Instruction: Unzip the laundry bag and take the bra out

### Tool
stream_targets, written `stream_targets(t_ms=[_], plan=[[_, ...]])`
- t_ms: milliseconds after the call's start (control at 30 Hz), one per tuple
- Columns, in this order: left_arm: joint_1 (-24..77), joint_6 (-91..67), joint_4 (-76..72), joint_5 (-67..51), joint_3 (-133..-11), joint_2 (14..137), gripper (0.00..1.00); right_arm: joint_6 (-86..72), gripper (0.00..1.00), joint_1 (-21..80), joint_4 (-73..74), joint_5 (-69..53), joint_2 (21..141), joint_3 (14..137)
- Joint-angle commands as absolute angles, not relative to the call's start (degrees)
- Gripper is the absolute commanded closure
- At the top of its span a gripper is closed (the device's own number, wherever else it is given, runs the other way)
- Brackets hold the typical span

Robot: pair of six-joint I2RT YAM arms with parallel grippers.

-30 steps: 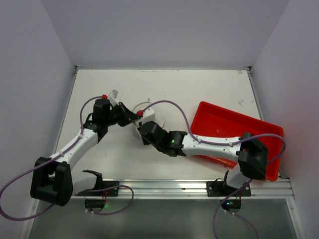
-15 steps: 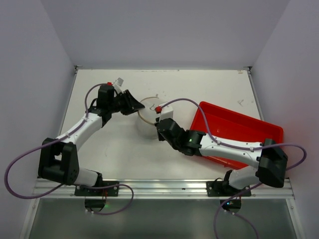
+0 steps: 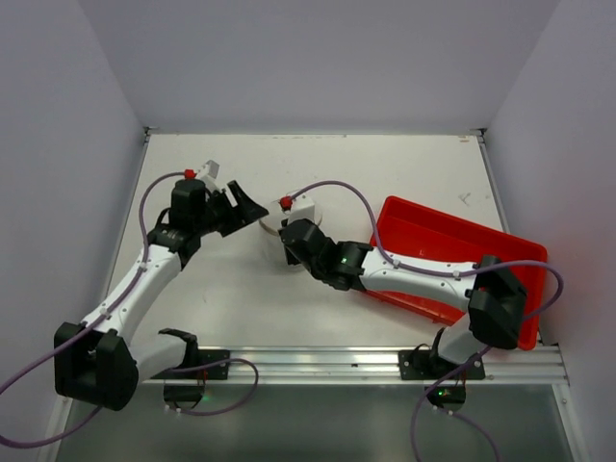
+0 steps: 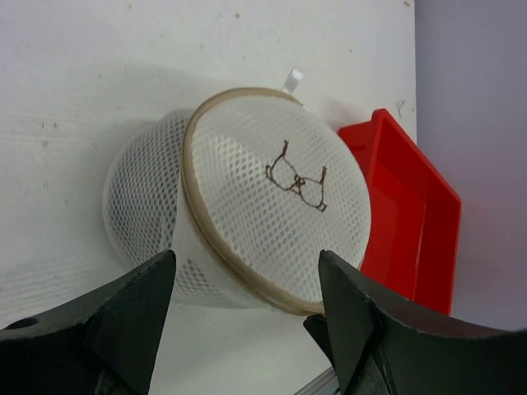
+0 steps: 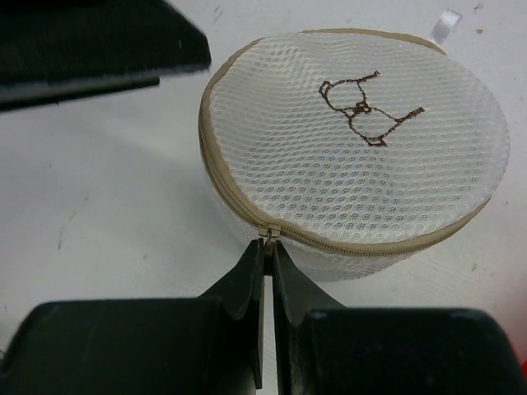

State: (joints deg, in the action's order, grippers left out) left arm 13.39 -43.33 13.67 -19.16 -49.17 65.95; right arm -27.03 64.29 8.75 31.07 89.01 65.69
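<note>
Right wrist view: your right jaws are pinched shut on the zipper pull (image 5: 267, 236) at the near rim of the laundry bag (image 5: 354, 156), which sits zipped on the white surface (image 5: 107, 206); your left jaws stand open just beside it; the red tray (image 4: 412, 214) barely shows at the right edge

laundry bag (image 3: 271, 236): mostly hidden by arms, top view | zipper pull (image 5: 267, 235): largely buried in right claw (image 5: 268, 248) | contents: unclear

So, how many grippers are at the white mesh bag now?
2. The left gripper, jaws open, faces the laundry bag from the left; the right gripper holds its zipper pull, jaws shut.
</note>
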Motion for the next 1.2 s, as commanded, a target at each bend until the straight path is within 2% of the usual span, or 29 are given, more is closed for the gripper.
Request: stream_targets(t_ms=[0,333,467,567,600,667,700,1167], plan=[[13.1,-48.16,10.47,-23.44,-43.69,65.39,0.27,-29.26,1.0,64.6,5.36,30.59,90.61,69.43],[13.71,-53.61,1.95,-25.22,-39.29,67.32,0.27,-29.88,1.0,65.13,3.87,29.36,93.25,71.01],[13.71,-54.67,-3.77,-28.03,-39.02,70.56,0.37,-29.44,1.0,65.39,4.13,27.6,93.69,71.11],[13.71,-54.76,-6.15,-29.62,-39.02,71.54,0.64,-28.92,1.0,65.48,4.22,27.68,92.82,69.79],[13.71,-54.58,-6.33,-29.62,-39.11,71.72,0.81,-28.48,1.0,65.39,4.31,27.69,92.38,69.26],[13.62,-53.7,-6.5,-29.27,-39.2,71.72,0.98,-27.95,1.0,65.39,4.74,27.86,90.98,67.86],[13.54,-53.53,-6.42,-29.18,-39.55,71.72,1.0,-27.34,1.0,65.39,4.92,27.6,90.44,67.33],[11.51,-45.97,-3.61,-36.04,-46.76,78.4,1.0,-21.18,1.0,57.04,6.33,23.03,80.51,56.43]])
